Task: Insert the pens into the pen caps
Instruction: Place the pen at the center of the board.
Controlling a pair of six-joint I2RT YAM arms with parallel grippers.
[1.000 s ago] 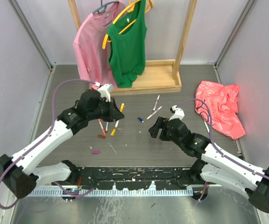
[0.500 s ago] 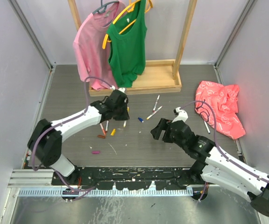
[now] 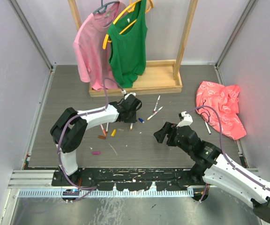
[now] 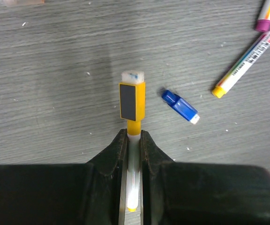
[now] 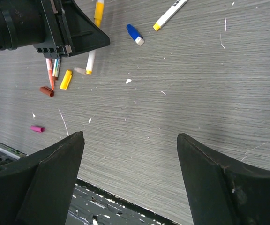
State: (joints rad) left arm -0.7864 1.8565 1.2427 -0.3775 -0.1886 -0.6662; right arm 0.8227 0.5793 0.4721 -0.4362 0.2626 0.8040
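Grey wood-grain table (image 4: 55,70) bears a stubby blue cap (image 4: 179,106); left tool (image 4: 133,135) pinches a slim yellow-ended pen (image 4: 132,101), right tool (image 5: 130,138) gapes

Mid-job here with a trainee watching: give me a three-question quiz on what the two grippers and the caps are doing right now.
1. True or false: the right gripper is shut on a pen.
2. Which cap lies closest to the tip of the left gripper? A: the blue cap. B: the magenta cap. C: the brown cap.
3. Fill in: the pen clamped between the left gripper's fingers has a ____ front end.

Key: 1 false, its jaws are wide apart with nothing between them; 2 A; 3 yellow.
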